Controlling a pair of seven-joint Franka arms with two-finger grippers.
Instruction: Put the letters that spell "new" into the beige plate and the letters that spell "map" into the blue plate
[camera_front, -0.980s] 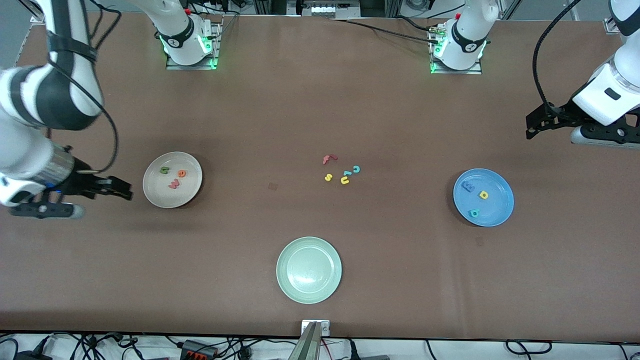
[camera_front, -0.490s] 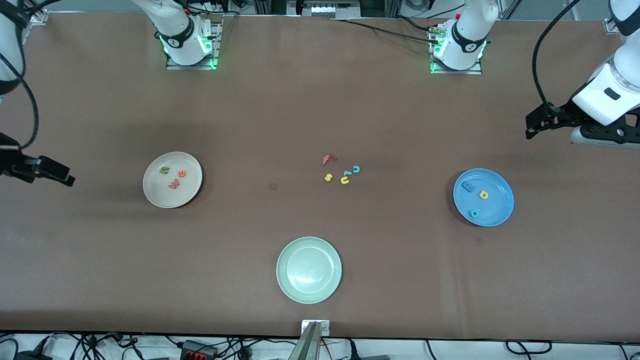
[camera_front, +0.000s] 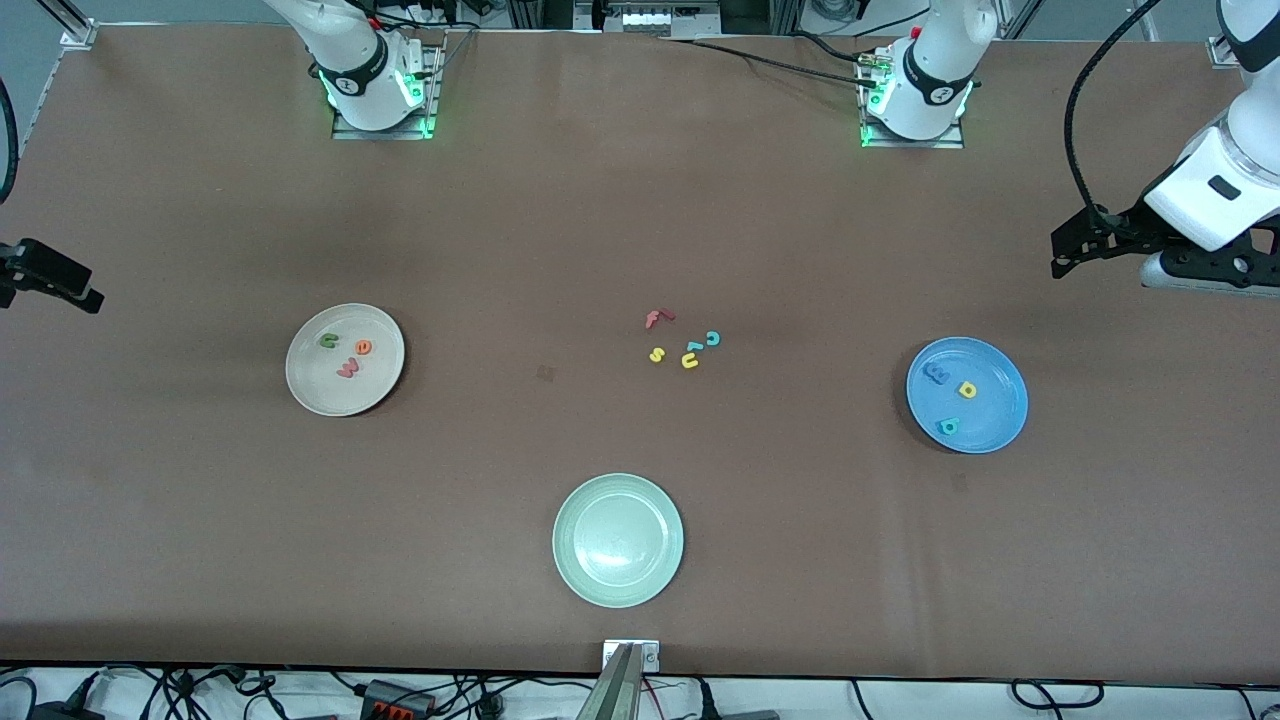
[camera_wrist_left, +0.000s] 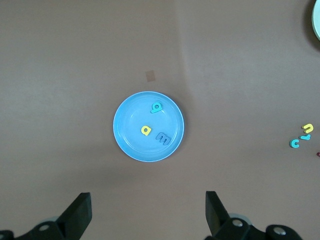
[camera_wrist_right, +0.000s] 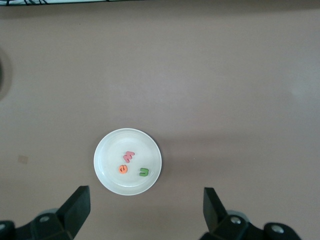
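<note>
Letters that spell "new" lie in the beige plate, toward the right arm's end of the bench: green n at about 10 o'clock of the plate's centre, orange e at 1 o'clock, pinkish-red w at 6 o'clock. Letters that spell "map" lie in the blue plate, toward the left arm's end.

Handling, as judged: small foam pieces, light, soft and flat; best pinched across a stroke's outer edges, gently.

Leftover letters sit mid-bench; pale green plate lies nearer the camera.

Right gripper hangs high, off the beige plate's outer side, jaws wide, nothing held. Left gripper waits high near the blue plate, jaws wide, empty.

Change: right arm has withdrawn from beside the beige plate toward the bench edge; left arm unmoved. Sorting appears complete.
</note>
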